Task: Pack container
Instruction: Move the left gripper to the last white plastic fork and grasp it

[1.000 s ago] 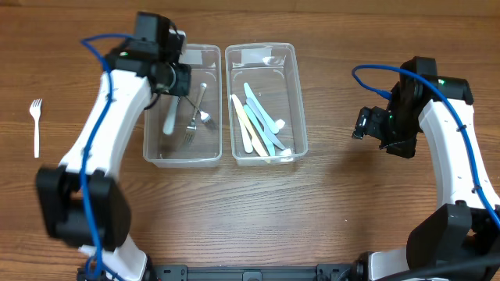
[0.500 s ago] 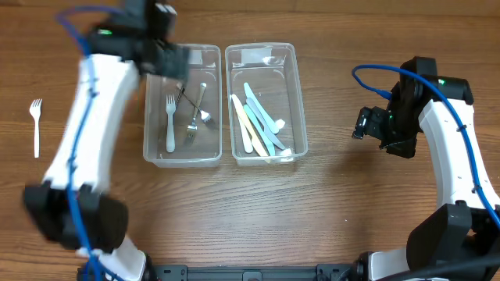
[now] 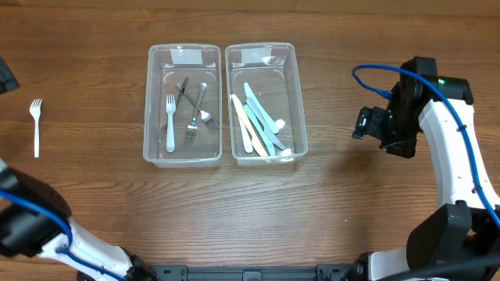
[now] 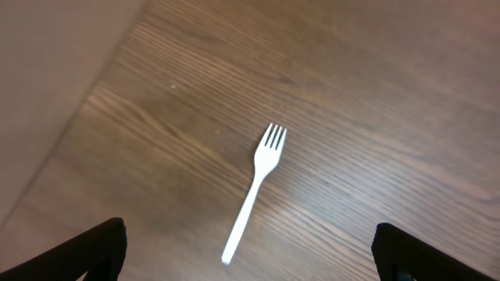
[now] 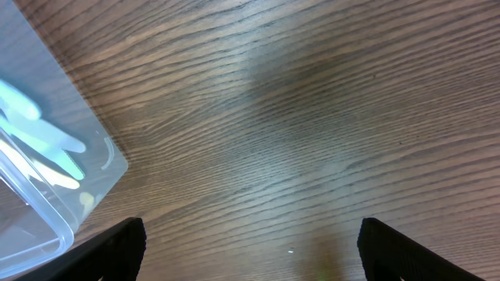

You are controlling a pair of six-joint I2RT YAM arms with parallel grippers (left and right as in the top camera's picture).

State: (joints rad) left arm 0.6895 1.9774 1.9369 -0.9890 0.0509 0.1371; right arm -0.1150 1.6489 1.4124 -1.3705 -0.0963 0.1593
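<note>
The left gripper (image 4: 250, 254) appears in the left wrist view with its fingers (image 4: 90, 250) spread wide at the lower corners of the frame; nothing is held or touched. One loose white fork (image 4: 256, 191) is laid flat on the wooden table (image 4: 375, 94) in the gap between them, tines toward the top of the frame and handle end toward the bottom edge. In the overhead view this fork is located at the far left of the frame, well apart from the containers. Two clear rectangular containers are set side by side at upper centre, their long sides nearly touching. The left container (image 3: 183, 160) is loaded with one white plastic fork (image 3: 170, 123) and several metal forks (image 3: 195, 117); the metal ones overlap, so an exact count cannot be given. The right container (image 3: 301, 125) is loaded with flat pastel utensils (image 3: 262, 125) in cream, green and light blue, laid lengthwise and overlapping; about five can be made out. The right gripper (image 3: 366, 125) is positioned at the right of the frame, well apart from the right container, above bare table. In the right wrist view its fingers (image 5: 109, 246) are spread wide with nothing held between them, and a corner of the right container is visible at the left edge.
</note>
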